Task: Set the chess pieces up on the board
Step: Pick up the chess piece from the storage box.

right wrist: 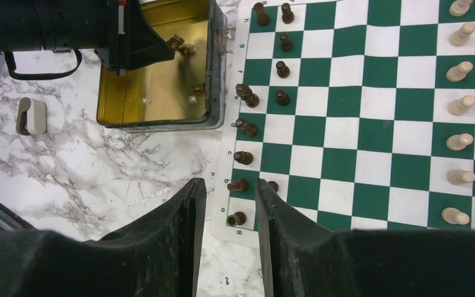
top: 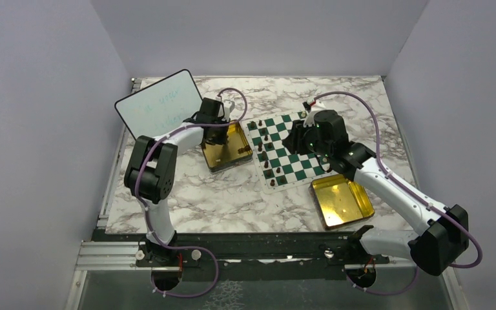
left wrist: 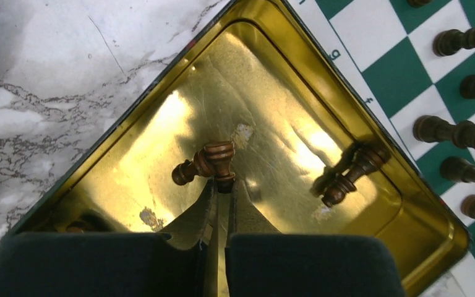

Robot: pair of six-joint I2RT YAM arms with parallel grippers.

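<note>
My left gripper (left wrist: 224, 185) is down inside a gold tin (left wrist: 179, 117) and shut on a dark brown chess piece (left wrist: 213, 159), pinching one end of it. A second dark piece (left wrist: 352, 173) lies in the same tin. The green and white board (top: 290, 155) carries several dark pieces (right wrist: 245, 94) along its left side and several cream pieces (right wrist: 459, 71) along its right side. My right gripper (right wrist: 230, 185) hangs open above the board with nothing between its fingers. In the top view, the left gripper (top: 216, 132) is over the left tin and the right gripper (top: 295, 142) over the board.
The left gold tin (top: 227, 147) touches the board's left edge. A second gold tin (top: 342, 201) sits at the board's near right corner. A white whiteboard with a black rim (top: 158, 103) leans at the back left. The table is marble (top: 200, 194).
</note>
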